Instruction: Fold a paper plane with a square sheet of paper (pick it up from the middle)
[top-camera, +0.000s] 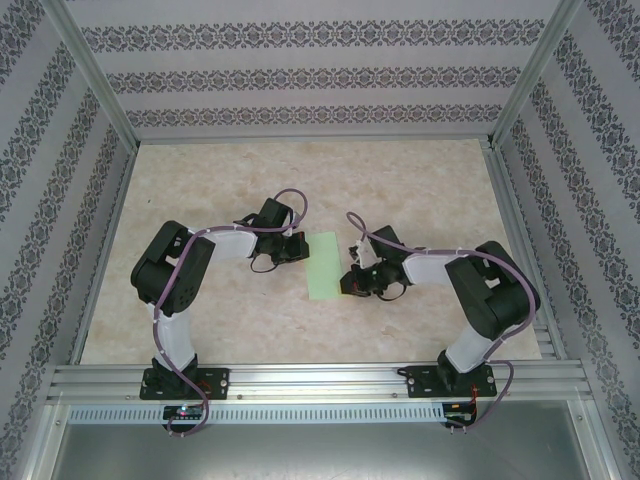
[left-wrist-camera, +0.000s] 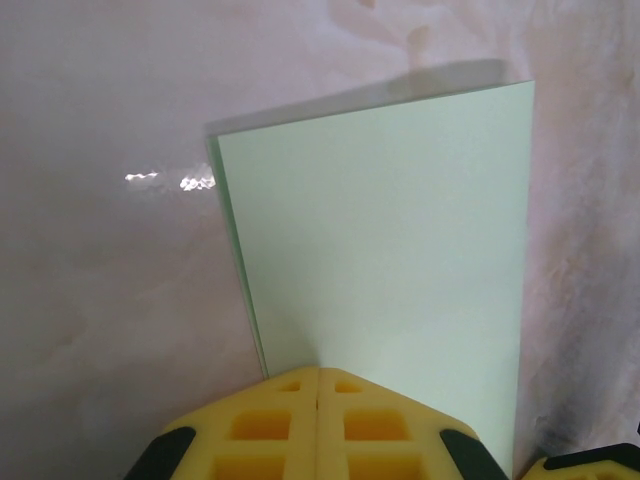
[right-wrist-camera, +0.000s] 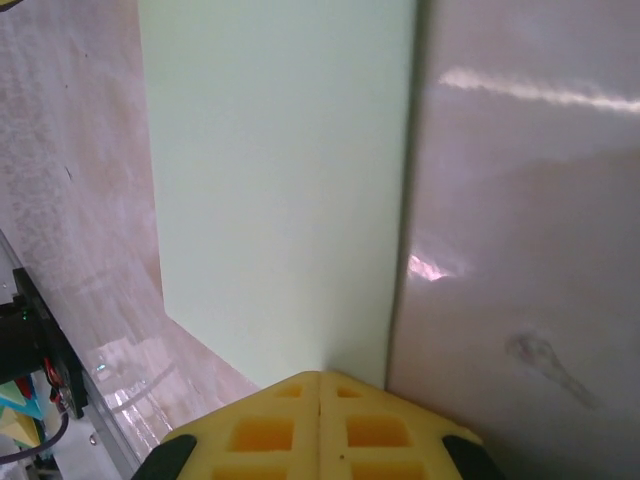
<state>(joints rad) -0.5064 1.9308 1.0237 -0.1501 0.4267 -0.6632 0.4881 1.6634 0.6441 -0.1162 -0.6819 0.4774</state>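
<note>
You have the left hand (left-wrist-camera: 318, 372) and right hand (right-wrist-camera: 320, 377) closed against the square sheet of paper (top-camera: 325, 263). It lies folded between them on the surface (top-camera: 420, 190).

Damask-striped walls (top-camera: 320, 75) enclose a pale marbled tabletop (top-camera: 420, 180)

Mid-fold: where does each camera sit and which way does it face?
Top external: above, behind the bases, looking down at the marbled table; both arms show.
Left wrist: on the left gripper, facing along shut yellow jaws over the pale green folded paper sheet.
Right wrist: on the right gripper, likewise, from the opposite side.
Shared: all see the sheet.
</note>
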